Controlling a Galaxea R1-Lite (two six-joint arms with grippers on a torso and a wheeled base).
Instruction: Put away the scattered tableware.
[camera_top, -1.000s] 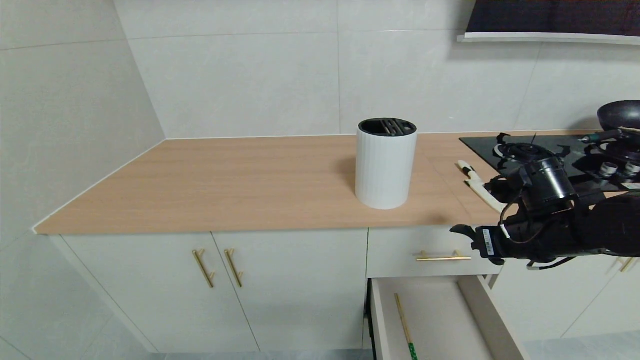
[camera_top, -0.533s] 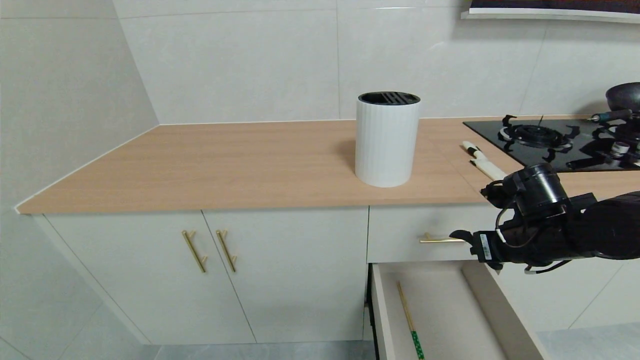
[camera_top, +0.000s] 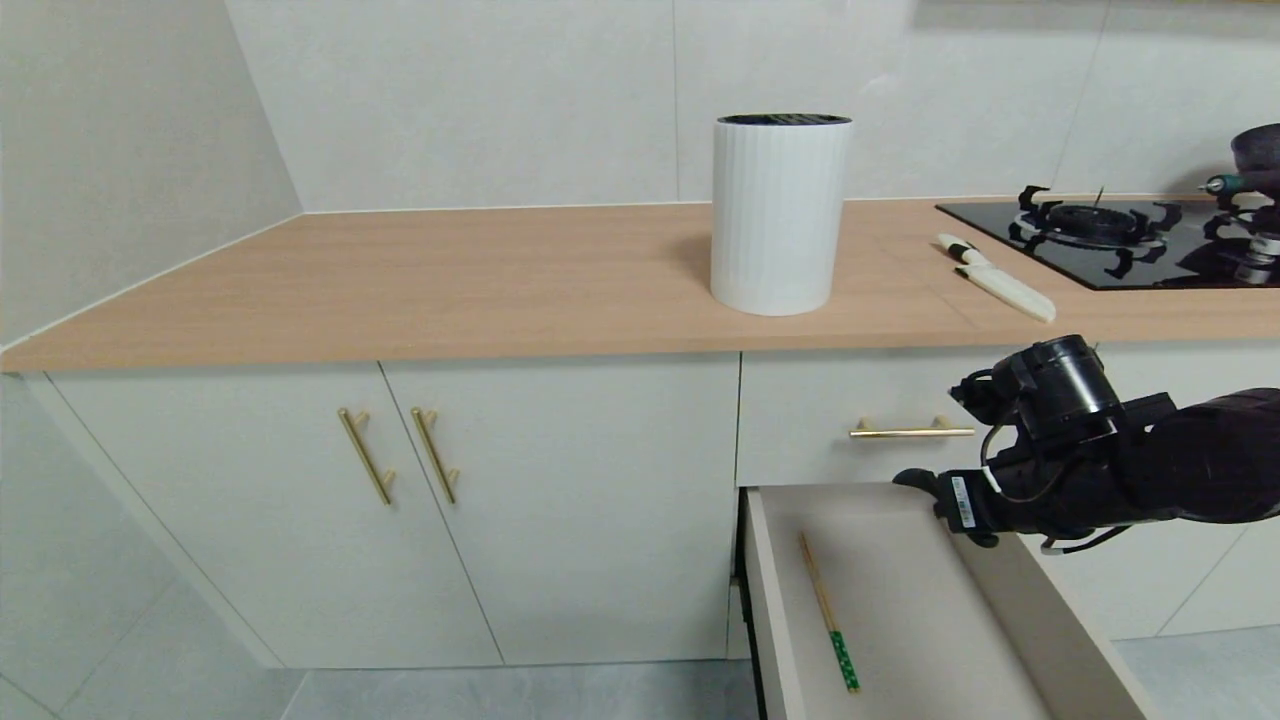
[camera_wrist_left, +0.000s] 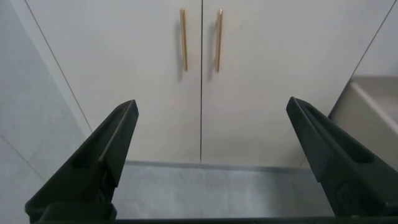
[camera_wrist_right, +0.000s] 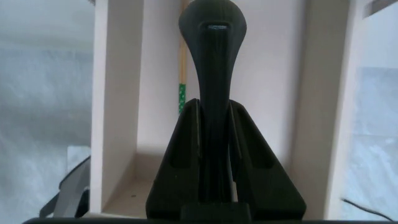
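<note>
Pale tiled walls are meeting a wooden countertop (camera_top: 500, 280), which is showing at a flatter angle than a second ago because the head camera is dropping lower, and more of the open drawer (camera_top: 1010, 610) is coming into view. On the counter a white ribbed holder (camera_top: 778, 215) is standing upright, with a pale knife (camera_top: 995, 280) lying between it and the black gas stove (camera_top: 1100, 240). One green-tipped chopstick (camera_top: 828, 625) is lying in the drawer, nearer its left wall. The right gripper (camera_top: 915, 480) is hovering at the drawer's back right corner, fingers closed on a dark object. The left gripper (camera_wrist_left: 211, 155) is hanging spread wide before the cupboard doors (camera_wrist_left: 201, 74).
</note>
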